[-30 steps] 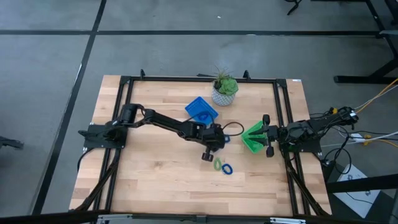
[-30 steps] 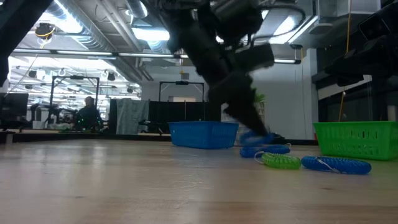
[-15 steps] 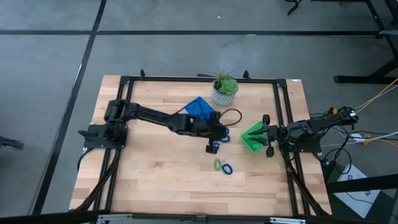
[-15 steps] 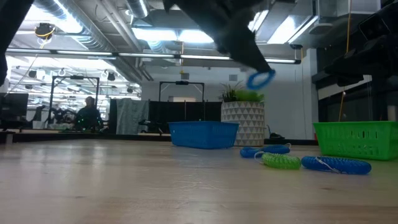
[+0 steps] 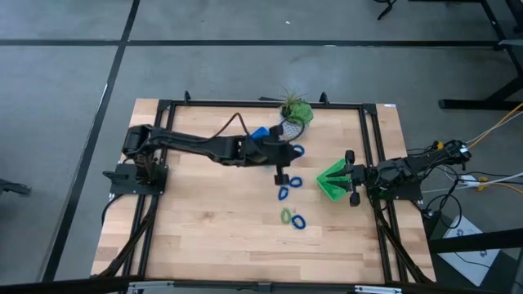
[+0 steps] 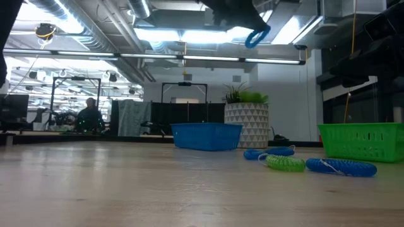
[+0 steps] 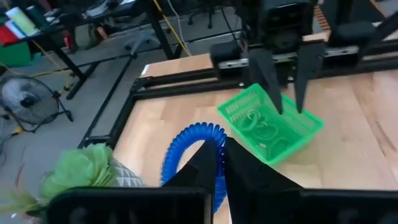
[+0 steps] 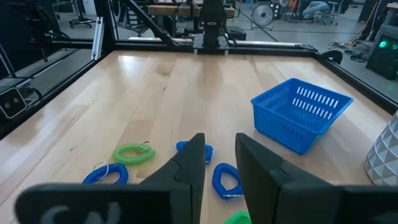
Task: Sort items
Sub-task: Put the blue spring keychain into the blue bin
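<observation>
We note the left gripper [image 7: 219, 163] pinched shut on a blue ring [image 7: 186, 146], which hangs from the fingertips in the low view [image 6: 257, 36], high above the table. Over the last second the left arm has lifted this ring off the wood, where it lay among the loose rings, and raised it almost straight up; from above, the gripper [image 5: 281, 174] now sits over the middle of the table, just in front of the blue tray [image 5: 260, 133], much of which the arm covers. We judge the pick done and the carry in progress; since the ring is blue, the blue tray is the likely target, with release not yet made.

Outward from the gripper: two blue rings lie on the wood just beside it [image 5: 293, 181] and [image 5: 283, 193], and farther toward the front edge a green ring [image 5: 286, 216] and another blue one [image 5: 299, 221] lie touching. A potted plant [image 5: 294, 117] stands behind the blue tray.

The right gripper [image 8: 219, 163] waits at the right side of the table with its fingers parted a little and nothing between them. The green tray [image 5: 333, 180] lies just in front of it and already holds green rings [image 7: 264, 127].

Remaining, by our count: at least four loose rings on the table.
</observation>
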{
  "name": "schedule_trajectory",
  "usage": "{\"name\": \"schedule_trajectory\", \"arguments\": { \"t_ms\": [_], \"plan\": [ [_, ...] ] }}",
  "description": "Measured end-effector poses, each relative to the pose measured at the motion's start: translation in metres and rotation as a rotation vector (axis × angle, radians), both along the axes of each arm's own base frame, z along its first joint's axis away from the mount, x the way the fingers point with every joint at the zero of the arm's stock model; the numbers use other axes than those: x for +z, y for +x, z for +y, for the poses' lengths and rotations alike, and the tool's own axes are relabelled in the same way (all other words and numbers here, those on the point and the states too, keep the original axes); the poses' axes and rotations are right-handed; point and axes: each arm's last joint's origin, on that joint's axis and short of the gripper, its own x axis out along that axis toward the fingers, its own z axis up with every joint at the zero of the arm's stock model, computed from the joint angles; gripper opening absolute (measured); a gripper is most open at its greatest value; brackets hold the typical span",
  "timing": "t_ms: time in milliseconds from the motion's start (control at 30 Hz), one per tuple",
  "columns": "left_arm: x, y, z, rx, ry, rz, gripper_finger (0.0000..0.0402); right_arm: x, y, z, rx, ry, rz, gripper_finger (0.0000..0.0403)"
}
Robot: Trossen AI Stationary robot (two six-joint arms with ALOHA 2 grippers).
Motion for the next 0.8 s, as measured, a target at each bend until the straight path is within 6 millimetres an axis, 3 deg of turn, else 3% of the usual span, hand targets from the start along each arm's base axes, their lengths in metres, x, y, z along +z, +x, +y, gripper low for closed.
{"name": "schedule_trajectory", "arguments": {
  "t_ms": [500,800],
  "plan": [
    [-0.002,-0.005,0.053,0.182,-0.122,-0.016,0.0011,0.0,0.0,0.0,0.0,0.0,0.0,0.009],
    [-0.003,-0.007,0.066,0.224,-0.127,-0.012,0.0011,0.0,0.0,0.0,0.0,0.0,0.0,0.009]
  ]
}}
